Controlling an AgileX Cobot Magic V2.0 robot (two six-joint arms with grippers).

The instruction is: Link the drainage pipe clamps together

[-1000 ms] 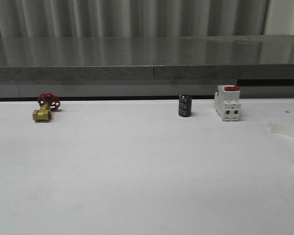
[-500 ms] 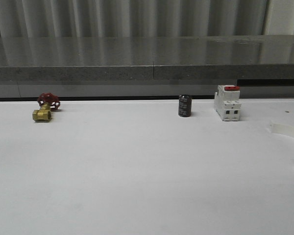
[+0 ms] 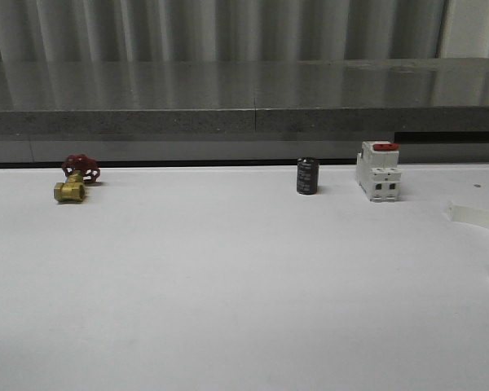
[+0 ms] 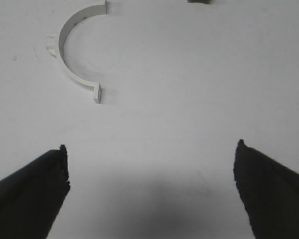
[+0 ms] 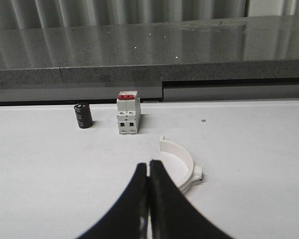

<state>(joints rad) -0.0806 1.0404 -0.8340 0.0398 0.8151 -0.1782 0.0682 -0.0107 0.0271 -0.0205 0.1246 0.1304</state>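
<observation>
The left gripper (image 4: pixel 149 189) hangs above the white table (image 4: pixel 189 99) with its fingers (image 4: pixel 35 184) spread wide and nothing between them; one clamp half (image 4: pixel 72 52) lies flat on the table ahead of the fingertips and off toward the left finger's side, well apart from both, its open side turned toward the space in front of the fingers. The right gripper (image 5: pixel 148 199) has its fingers (image 5: pixel 129 204) pressed together, empty, and the second clamp half (image 5: pixel 182 167) lies flat just beyond the tips, slightly to the right-finger side; its near end may run behind the fingers, though that is hard to judge. Further ahead sit a black cylinder (image 5: pixel 82 115) and a breaker (image 5: pixel 128 112). The risks: the closed right fingers could nudge the right half along the table before opening, and the thin left half could skid out of a careless pinch.
</observation>
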